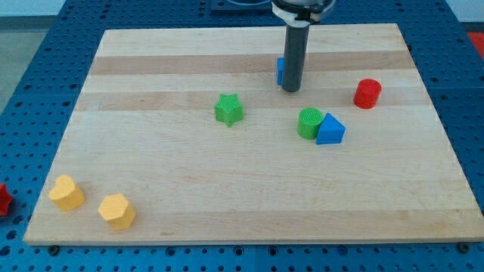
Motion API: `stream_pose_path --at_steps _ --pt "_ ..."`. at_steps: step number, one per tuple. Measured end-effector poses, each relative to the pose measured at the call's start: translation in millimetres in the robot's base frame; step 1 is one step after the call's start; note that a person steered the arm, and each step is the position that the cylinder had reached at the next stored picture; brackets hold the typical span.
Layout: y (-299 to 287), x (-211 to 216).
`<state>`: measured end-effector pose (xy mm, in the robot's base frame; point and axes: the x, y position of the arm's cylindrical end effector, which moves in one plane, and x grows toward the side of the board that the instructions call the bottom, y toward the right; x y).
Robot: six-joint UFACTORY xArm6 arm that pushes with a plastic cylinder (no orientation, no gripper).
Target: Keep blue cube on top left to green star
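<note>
The green star lies near the middle of the wooden board. The blue cube is up and to the right of the star, mostly hidden behind my rod; only its left edge shows. My tip rests on the board right in front of the cube, touching or nearly touching it. The tip is to the right of the star and above the green cylinder.
A green cylinder and a blue triangular block sit touching, right of centre. A red cylinder stands at the right. Two yellow blocks lie at the bottom left corner. A red object lies off the board's left edge.
</note>
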<state>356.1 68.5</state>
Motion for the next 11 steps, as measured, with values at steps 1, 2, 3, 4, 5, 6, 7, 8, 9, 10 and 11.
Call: stream_pose_path --at_steps 1,2,3,4,5,6,7,8,9,10,11 --pt "8.6 -27.8" --pt "-48.0 -72.1" --pt "-2.4 -60.6" --pt "35.5 -74.8" --pt "-25.5 -122.5" --pt "-149.8 -141.5" --pt "-179.4 -128.7" --pt "-92.3 -143.7" --pt "-69.1 -139.1" --pt "-75.2 -111.9" --pt "-128.7 -100.3"
